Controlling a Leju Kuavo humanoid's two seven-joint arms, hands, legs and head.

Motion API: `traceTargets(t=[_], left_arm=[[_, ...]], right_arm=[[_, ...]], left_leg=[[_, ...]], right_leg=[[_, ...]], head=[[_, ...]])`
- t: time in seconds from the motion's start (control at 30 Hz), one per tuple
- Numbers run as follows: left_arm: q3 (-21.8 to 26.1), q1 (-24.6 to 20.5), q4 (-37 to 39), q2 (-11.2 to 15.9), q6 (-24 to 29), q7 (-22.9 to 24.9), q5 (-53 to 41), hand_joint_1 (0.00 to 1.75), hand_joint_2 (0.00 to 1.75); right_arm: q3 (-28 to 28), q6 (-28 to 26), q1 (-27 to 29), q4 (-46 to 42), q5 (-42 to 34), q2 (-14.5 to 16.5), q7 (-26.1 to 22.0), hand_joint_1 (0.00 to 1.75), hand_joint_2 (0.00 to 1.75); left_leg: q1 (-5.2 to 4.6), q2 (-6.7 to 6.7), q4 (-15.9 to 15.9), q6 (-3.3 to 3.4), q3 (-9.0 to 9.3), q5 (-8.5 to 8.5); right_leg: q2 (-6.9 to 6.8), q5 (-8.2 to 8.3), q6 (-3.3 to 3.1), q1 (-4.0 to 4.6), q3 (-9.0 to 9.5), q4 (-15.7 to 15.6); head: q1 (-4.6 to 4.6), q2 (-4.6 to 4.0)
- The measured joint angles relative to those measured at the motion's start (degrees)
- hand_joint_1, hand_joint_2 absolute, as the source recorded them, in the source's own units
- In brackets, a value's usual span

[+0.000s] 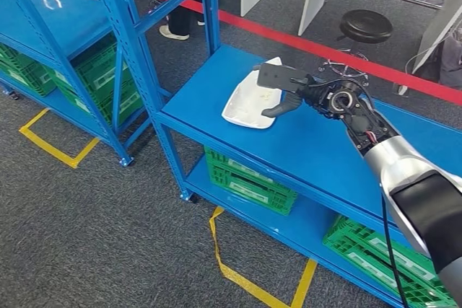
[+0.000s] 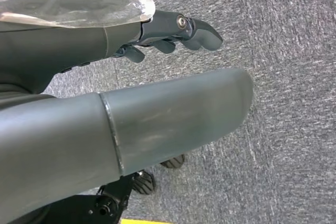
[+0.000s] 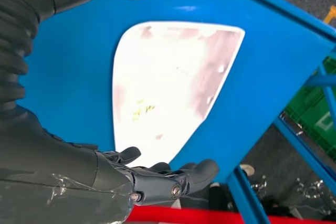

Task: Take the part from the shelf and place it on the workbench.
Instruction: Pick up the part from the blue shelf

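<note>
While reaching in from the lower right of the head view, silver right arm (image 1: 406, 178) stretched out over the blue metal shelf (image 1: 305, 149). Right hand (image 1: 291, 91) hovering at the near edge of the white, flat, roughly triangular plastic part (image 1: 247, 99), fingers (image 3: 186, 174) spread apart and released, thumb (image 1: 281, 108) jutting toward the part, nothing grasped. From the right wrist view, dark fingers lined up along one side of the white part, thick grey thumb on the other side, part lying flat on the blue shelf top between them; cannot tell whether any fingertip is touching it. Left hand (image 2: 174, 30) seen from its own wrist, hanging above grey carpet (image 2: 285, 77), fingers loosely extended and apart, holding nothing. Lower down, green slatted plastic crates (image 1: 250, 178) sitting on the bottom deck of the shelf, another green crate (image 1: 381, 250) to the right. Yellow tape lines (image 1: 240, 275) marked out on the carpet in front. Farther off, a second blue rack (image 1: 65, 41) at left with more green crates, a red barrier tape (image 1: 338, 52) running behind, a black round stool (image 1: 366, 27) beyond it.
</note>
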Motion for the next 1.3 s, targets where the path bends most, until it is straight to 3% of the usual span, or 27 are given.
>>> traceTargets(t=[0.83,1.07,1.3], left_arm=[[0.0,-0.4,0.0,-0.4,0.5,0.3,-0.8,0.00,0.00],[0.0,-0.5,0.0,-0.4,0.5,0.4,-0.9,0.00,0.00],[0.0,-0.5,0.0,-0.4,0.5,0.4,-0.9,0.00,0.00]], right_arm=[[3.0,-2.1,0.0,5.7,0.6,4.0,-0.2,0.00,1.75],[3.1,0.2,1.3,5.2,-0.6,4.2,2.4,0.00,1.75],[2.9,3.1,4.1,1.8,-7.0,4.2,5.9,0.00,1.75]], left_leg=[[0.00,0.01,0.0,0.00,0.01,0.00],[0.00,0.02,0.0,0.00,0.01,0.00],[0.01,0.02,0.0,0.00,0.03,0.00]], right_leg=[[0.01,0.00,0.00,0.00,-0.03,0.0],[0.01,0.00,0.00,-0.01,-0.02,0.0],[0.01,0.00,0.00,-0.01,-0.03,0.0]], head=[[0.00,0.00],[0.00,0.00],[0.01,0.00]])
